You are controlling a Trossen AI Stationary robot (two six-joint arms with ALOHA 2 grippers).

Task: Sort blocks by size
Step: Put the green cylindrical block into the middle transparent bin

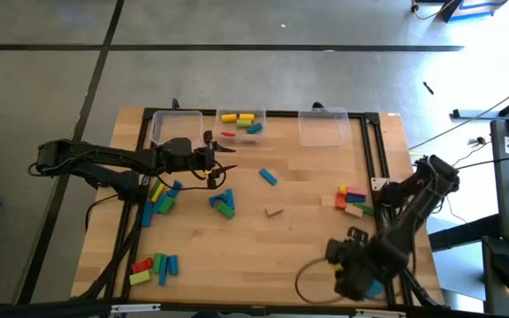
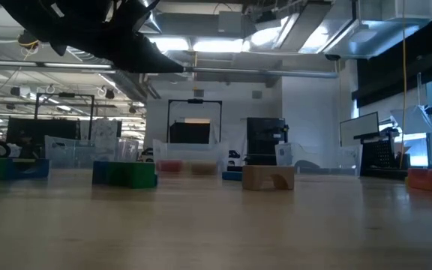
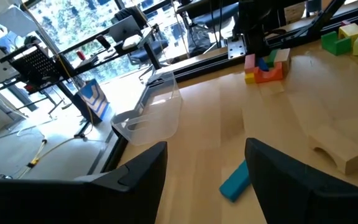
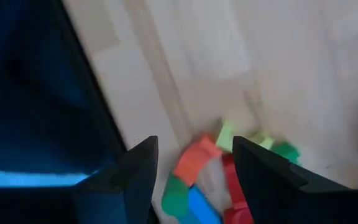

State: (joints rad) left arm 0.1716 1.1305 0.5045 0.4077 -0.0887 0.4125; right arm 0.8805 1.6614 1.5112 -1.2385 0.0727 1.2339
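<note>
Because the blocks (image 1: 222,203) scattered across the surface (image 1: 307,238) look rigid, light and smooth-sided, grip each across its flat long faces. Left claw (image 1: 224,159) hovers spread, empty, near the bins (image 1: 241,124); right claw (image 4: 194,165) is spread.

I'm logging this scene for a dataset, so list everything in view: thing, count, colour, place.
clear plastic bins: three, clear, along the table's far edge; the middle one holds yellow, red and blue blocks.
blocks: many, red, blue, green, yellow, orange, in clusters at left, centre, near-left corner and right.
blue block: one, lying alone past centre.
arch block: one, plain wood, centre.
table: one, light wood.
left gripper: open, empty, above the centre-left.
right gripper: open, empty, at the near-right edge.
</note>
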